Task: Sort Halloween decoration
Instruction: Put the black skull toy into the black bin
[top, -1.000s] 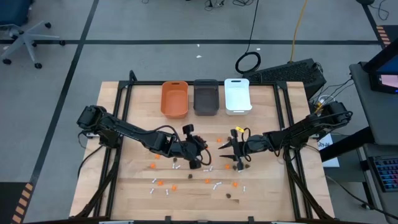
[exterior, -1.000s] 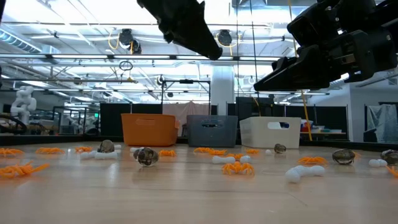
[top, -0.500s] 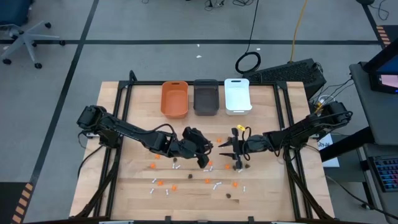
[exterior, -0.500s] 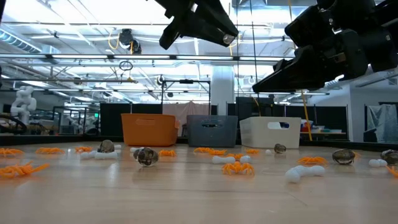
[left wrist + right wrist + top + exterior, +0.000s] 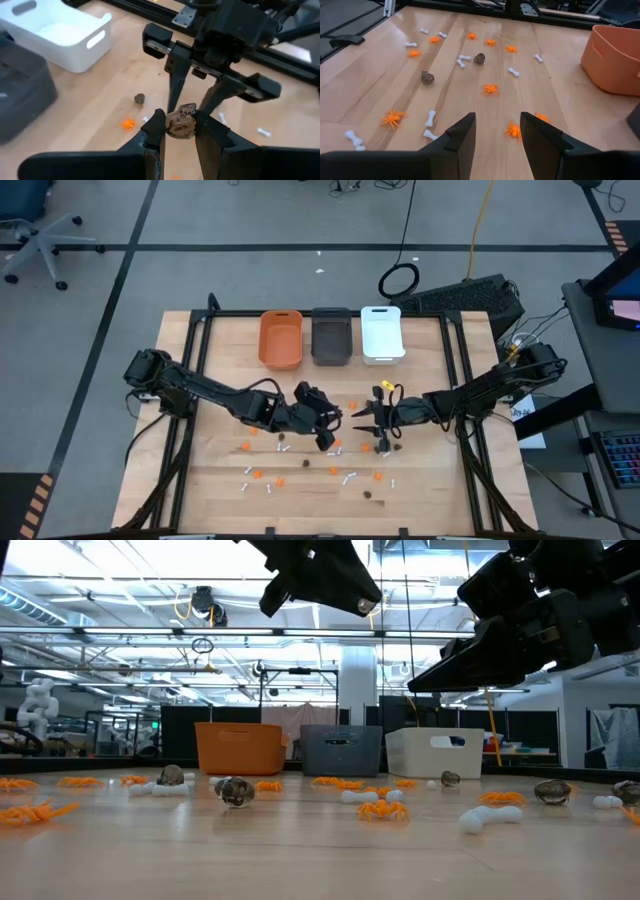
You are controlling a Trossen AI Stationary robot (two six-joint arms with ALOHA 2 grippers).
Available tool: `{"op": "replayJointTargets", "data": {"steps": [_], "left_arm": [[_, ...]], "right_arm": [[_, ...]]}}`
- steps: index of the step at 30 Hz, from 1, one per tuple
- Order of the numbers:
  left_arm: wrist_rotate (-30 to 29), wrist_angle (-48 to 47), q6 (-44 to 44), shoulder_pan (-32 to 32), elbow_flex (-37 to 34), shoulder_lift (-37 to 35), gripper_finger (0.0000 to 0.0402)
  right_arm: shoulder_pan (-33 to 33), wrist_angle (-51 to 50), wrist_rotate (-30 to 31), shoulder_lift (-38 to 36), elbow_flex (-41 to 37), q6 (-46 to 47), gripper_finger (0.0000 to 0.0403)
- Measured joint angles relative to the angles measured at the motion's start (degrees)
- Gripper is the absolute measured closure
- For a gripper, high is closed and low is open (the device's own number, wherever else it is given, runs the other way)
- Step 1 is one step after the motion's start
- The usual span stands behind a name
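1. Your left gripper [image 5: 177, 131] is clamped on a dark brown-black lump [image 5: 180, 125], which sits pinched between the two fingertips (the left wrist view shows it plainly).
2. In the high view that left gripper [image 5: 327, 427] hangs over the middle of the table [image 5: 215, 480], raised clear of the wood, in front of the dark grey bin [image 5: 331, 337].
3. Your right gripper [image 5: 496, 131] has its fingers parted with nothing between them; bare table shows through the gap.
4. The right gripper [image 5: 381, 418] sits just beside the left one, tip facing tip, also lifted off the surface (the low view shows both arms up at the top of the picture).
5. The rest of the Halloween decoration [image 5: 300, 472] lies scattered on the table's near half: orange blobs [image 5: 491, 89], white sticks [image 5: 430, 118] and more dark lumps [image 5: 427, 77], mostly apart from one another.
6. In the low view you can see an orange piece [image 5: 382, 809], a white stick [image 5: 488, 817] and a dark lump [image 5: 236, 791] resting flat on the wood.
7. Three bins stand side by side at the far edge: the orange bin [image 5: 281, 340], the dark grey one, and the white bin [image 5: 381, 333].
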Motion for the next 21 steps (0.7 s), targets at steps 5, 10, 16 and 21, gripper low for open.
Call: {"op": "replayJointTargets", "data": {"steps": [5, 10, 16, 21], "left_arm": [[1.48, -0.31, 3.25, 3.10, 0.00, -1.54, 0.0331], [9.47, -1.29, 6.18, 8.95, 0.01, -3.87, 0.0331], [15.42, -5.36, 10.58, 17.79, 1.66, -4.74, 0.0331], [17.74, -6.47, 14.20, 25.00, 1.83, -4.72, 0.0331]], "right_arm": [[0.00, 0.00, -0.02, 0.00, 0.00, 0.24, 0.0264], [0.00, -0.26, -0.02, 0.00, 0.00, 1.20, 0.0264], [0.00, -1.49, -0.04, 0.00, 0.02, 1.22, 0.0264], [0.00, -2.81, -0.04, 0.00, 0.02, 1.43, 0.0264]]}}
